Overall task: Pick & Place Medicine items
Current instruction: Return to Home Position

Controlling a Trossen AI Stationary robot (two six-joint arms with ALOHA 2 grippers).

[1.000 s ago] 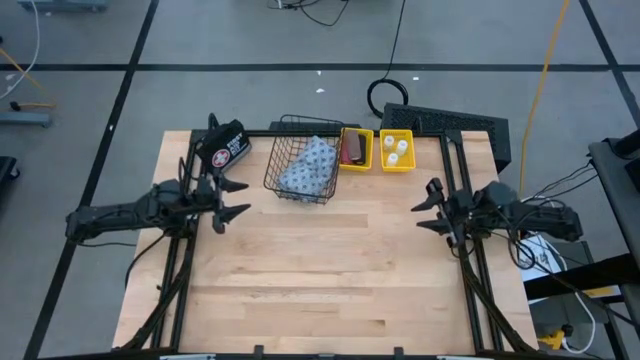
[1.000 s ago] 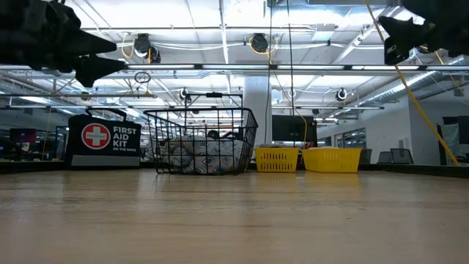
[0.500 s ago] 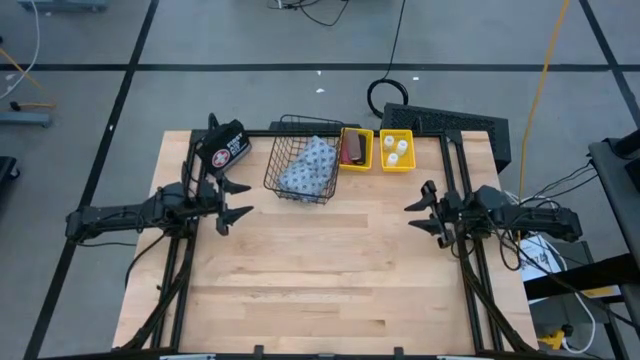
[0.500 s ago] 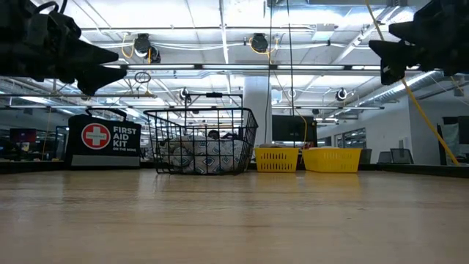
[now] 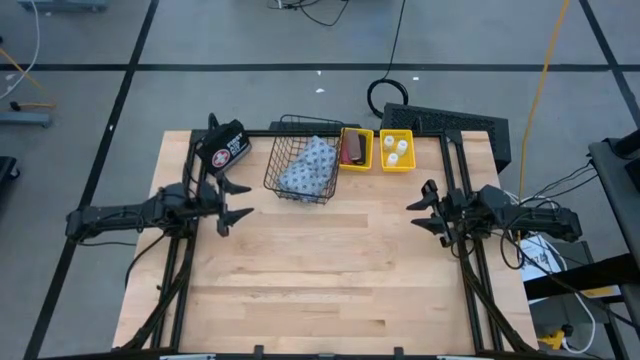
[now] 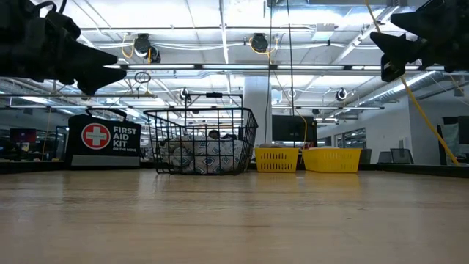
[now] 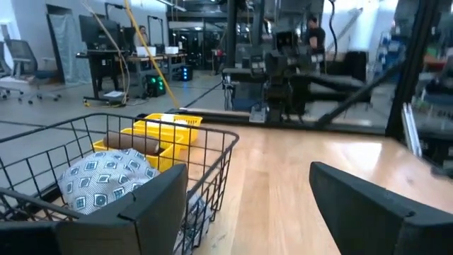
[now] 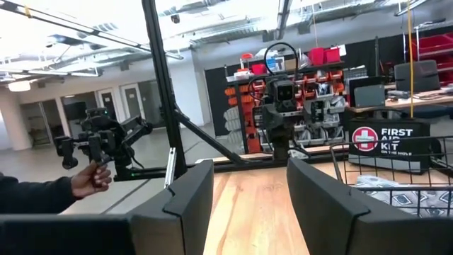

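The left tool (image 5: 238,200) and right tool (image 5: 418,207) are both wide and hold nothing. The soft pouch (image 5: 310,166) lies in the wire basket (image 5: 300,119), nearer the left tool.

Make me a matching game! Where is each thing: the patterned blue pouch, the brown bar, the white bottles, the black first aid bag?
Things: 1 pouch; 2 brown bar; 3 white bottles; 4 first aid bag.
Places: A right yellow basket; B table, beside the wire basket; C wire basket; D left yellow basket.
Pairs: 1-C, 2-D, 3-A, 4-B.
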